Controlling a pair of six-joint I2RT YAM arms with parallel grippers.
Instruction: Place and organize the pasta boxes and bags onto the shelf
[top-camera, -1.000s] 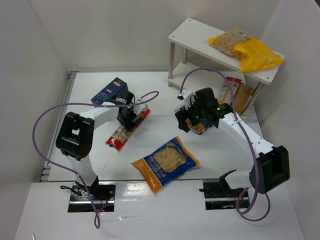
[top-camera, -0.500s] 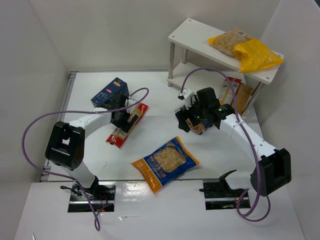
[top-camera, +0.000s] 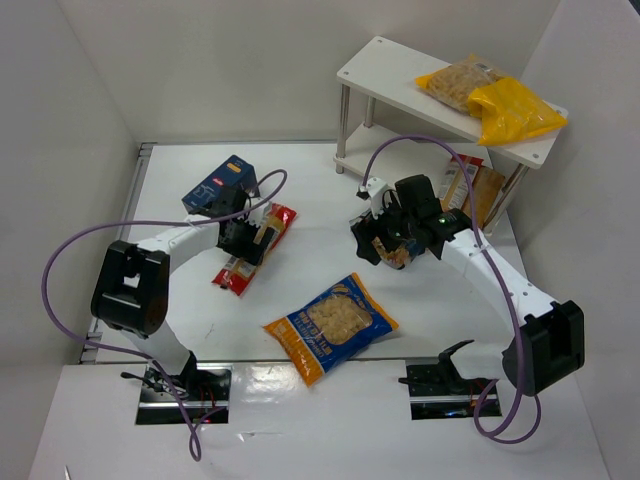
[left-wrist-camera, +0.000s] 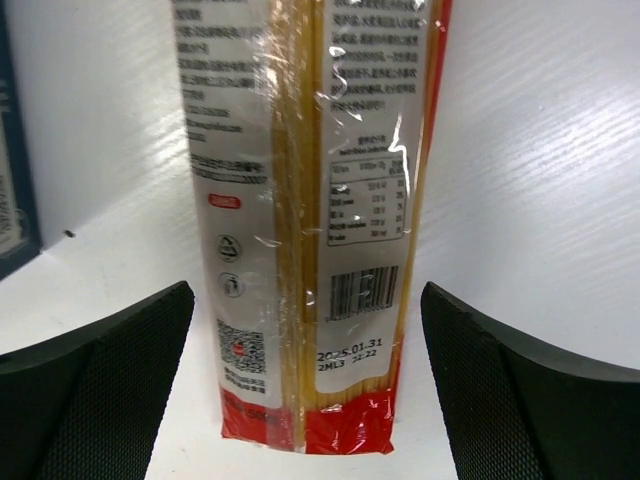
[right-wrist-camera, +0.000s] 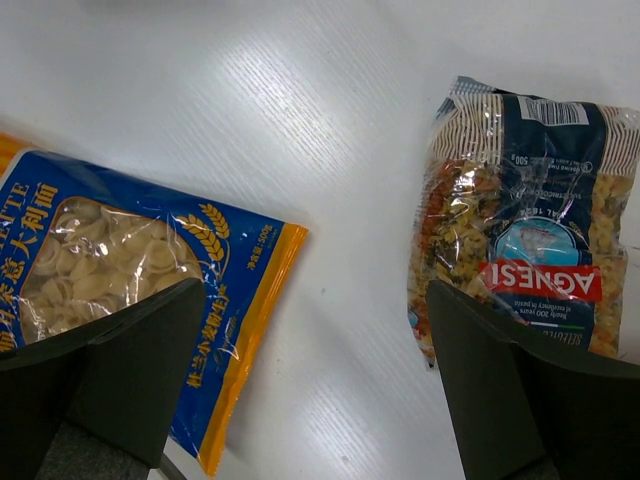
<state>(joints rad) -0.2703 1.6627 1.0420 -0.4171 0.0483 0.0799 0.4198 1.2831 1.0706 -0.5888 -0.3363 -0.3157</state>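
The left gripper (left-wrist-camera: 305, 300) hangs low over the table (top-camera: 320, 185) with its jaws spread wide. Its two black fingers (left-wrist-camera: 110, 380) stand either side of the red end of the spaghetti bag (left-wrist-camera: 310, 200) and touch neither edge. A strip of bare white table shows on each side, wider on the right. The bag runs straight away from the wrist, lying flat with its barcode side up.

Just left of it, across a narrow gap, is the corner of the dark blue box (top-camera: 220, 185). Beyond the box the table ends at a metal rail and the side wall, so there is little room on that side.

The right gripper (right-wrist-camera: 315, 340) also has its jaws apart, with nothing between them but bare table. The orange-and-blue bag (right-wrist-camera: 130, 290) lies partly under its left finger. The clear blue-labelled bag (right-wrist-camera: 520, 220) lies by its right finger. A diagonal lane of free table separates the two bags.

The shelf (top-camera: 385, 70) stands at the far right corner, close to both walls. Two yellow bags (top-camera: 515, 112) fill the right half of its top board, one overhanging the front edge. The left half of that board is bare. Another packet sits at the lower tier, half hidden.
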